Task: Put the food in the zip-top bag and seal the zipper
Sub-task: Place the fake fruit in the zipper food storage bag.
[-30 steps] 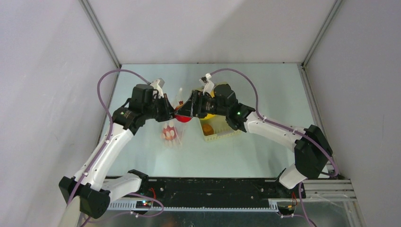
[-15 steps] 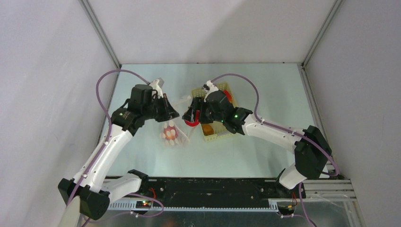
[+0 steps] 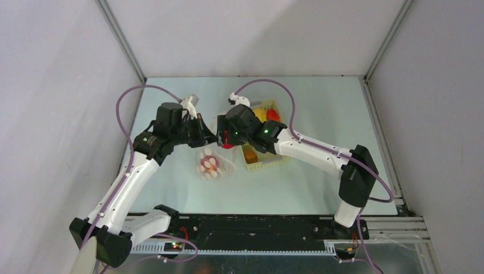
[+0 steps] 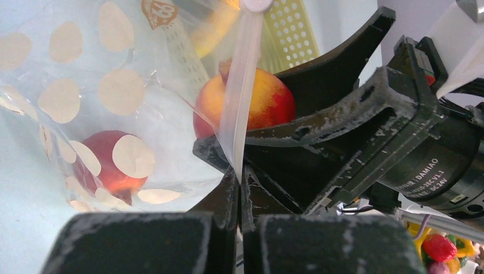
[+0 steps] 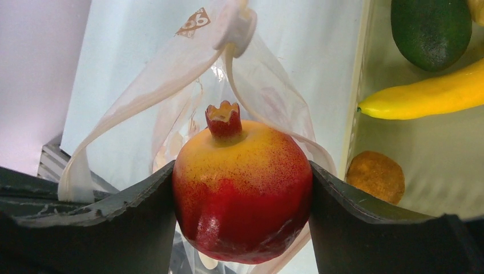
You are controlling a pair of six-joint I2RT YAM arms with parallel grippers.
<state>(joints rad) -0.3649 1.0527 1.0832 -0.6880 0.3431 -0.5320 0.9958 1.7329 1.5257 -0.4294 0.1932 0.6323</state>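
Right gripper (image 5: 242, 171): its two fingers are clamped on one red-and-yellow pomegranate (image 5: 242, 200), crown pointing away from the wrist. Left gripper (image 4: 240, 182): its two fingers are pressed together on the zipper (image 4: 240, 97), the white strip at the mouth of the zip-top bag (image 4: 85, 91), and hold that edge up.

The two grippers meet tip to tip above the worktop (image 3: 319, 114). In the left wrist view the pomegranate sits just behind the raised strip. Whether it is already inside the mouth cannot be told.

The one clear, white-dotted bag hangs from the left gripper, and its lower part rests on the worktop between the arms. One red round fruit (image 4: 108, 162) shows through the film at the bottom of the bag.

One pale yellow perforated basket (image 3: 265, 165) stands just right of the bag, under the right arm. The right wrist view shows four pieces in it:
- one dark green oval piece (image 5: 431, 31)
- one yellow banana (image 5: 422, 94)
- one orange round piece (image 5: 375, 177)
- one yellow-brown piece, cut off at the top right corner

The top view adds one red piece (image 3: 273, 115) at the far end of the basket.
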